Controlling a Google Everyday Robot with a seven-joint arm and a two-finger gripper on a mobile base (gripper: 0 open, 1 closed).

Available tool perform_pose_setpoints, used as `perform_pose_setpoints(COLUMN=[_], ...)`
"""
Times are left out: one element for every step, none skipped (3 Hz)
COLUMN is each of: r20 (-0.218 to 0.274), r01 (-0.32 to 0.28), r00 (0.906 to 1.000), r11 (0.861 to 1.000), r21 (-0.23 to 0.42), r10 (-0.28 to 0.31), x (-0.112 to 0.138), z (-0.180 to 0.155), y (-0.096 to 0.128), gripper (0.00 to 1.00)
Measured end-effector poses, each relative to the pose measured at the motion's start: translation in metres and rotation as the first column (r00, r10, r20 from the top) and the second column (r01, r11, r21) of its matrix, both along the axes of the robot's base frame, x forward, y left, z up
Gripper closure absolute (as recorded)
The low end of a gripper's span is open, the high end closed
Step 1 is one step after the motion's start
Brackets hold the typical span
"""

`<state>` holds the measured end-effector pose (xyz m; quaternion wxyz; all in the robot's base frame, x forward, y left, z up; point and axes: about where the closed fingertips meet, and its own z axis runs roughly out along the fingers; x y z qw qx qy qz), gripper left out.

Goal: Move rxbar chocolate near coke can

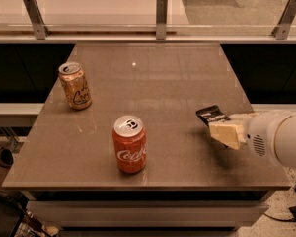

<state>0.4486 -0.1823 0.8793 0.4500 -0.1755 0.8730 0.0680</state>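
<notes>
The coke can, red-orange with white script and a silver top, stands upright near the table's front edge, left of centre. The rxbar chocolate, a small flat black wrapped bar, sticks out from my gripper at the right side of the table. The gripper's cream fingers are shut on the bar's near end and hold it just above the tabletop. The white arm reaches in from the right edge. The bar is well to the right of the coke can.
A tan-gold can with dark script stands upright at the table's left side. The grey-brown table ends at a front edge just below the coke can. A glass rail with metal posts runs behind the table.
</notes>
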Motion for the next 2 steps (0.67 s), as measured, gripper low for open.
perform_pose_setpoints(r20=[-0.019,-0.036], r01=[-0.033,-0.079], r00=[0.9992,0.9961], r11=[0.999,0.996], r21=[0.02,0.032], r10=[0.034,0.08], x=[-0.0146,-0.0227], z=[-0.0044,-0.007], y=[0.0003,0.0032], gripper=[1.0,1.0])
